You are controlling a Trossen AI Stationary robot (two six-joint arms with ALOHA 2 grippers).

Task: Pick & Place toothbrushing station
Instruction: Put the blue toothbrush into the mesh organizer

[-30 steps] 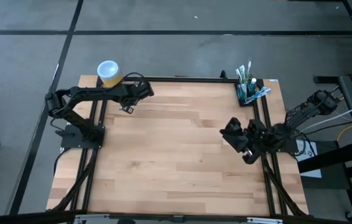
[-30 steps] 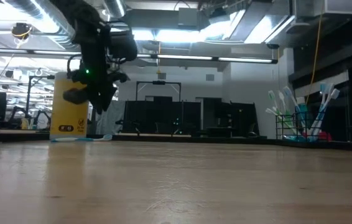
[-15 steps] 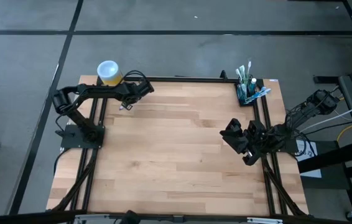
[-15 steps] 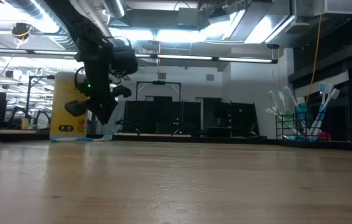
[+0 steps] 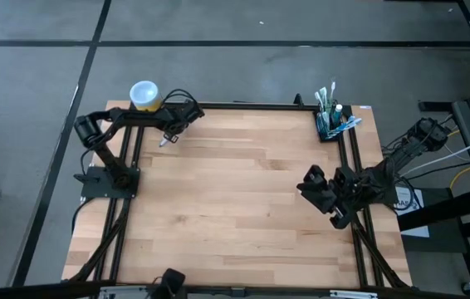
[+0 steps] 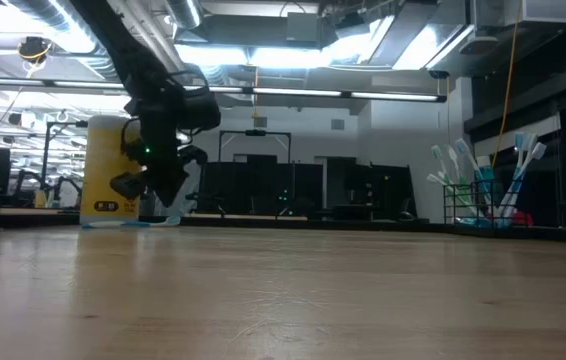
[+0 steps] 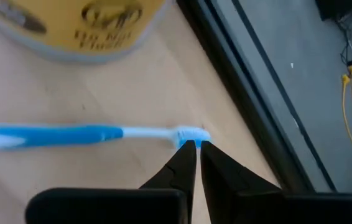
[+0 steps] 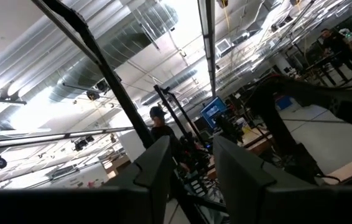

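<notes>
The toothbrushing station (image 5: 332, 122), a small black holder with several toothbrushes standing in it, rests on its base at the table's far right corner; it also shows in the low view (image 6: 475, 203). A blue and white toothbrush (image 7: 83, 135) lies flat on the table beside the yellow cup (image 5: 144, 95) at the far left. My left gripper (image 7: 196, 147) is shut, low over the table, its tips at the toothbrush's bristle head. My right gripper (image 5: 315, 186) is open and empty near the right edge, far from the station. My left gripper's shut fingertips (image 7: 187, 151) stand right at the toothbrush's bristle head (image 7: 193, 133), coming down from above at a slant. I cannot tell whether they touch it. The toothbrush lies flat on the table.
The yellow cup (image 6: 110, 170) with a white lid stands just beyond the left gripper at the far left corner. The black frame rail (image 7: 244, 81) runs along the far edge close to the toothbrush. The middle of the wooden table (image 5: 235, 199) is bare.
My left gripper has gone down toward the table and a little toward the far left corner, ending at the toothbrush beside the cup. My right arm has shifted slightly toward the near edge.
</notes>
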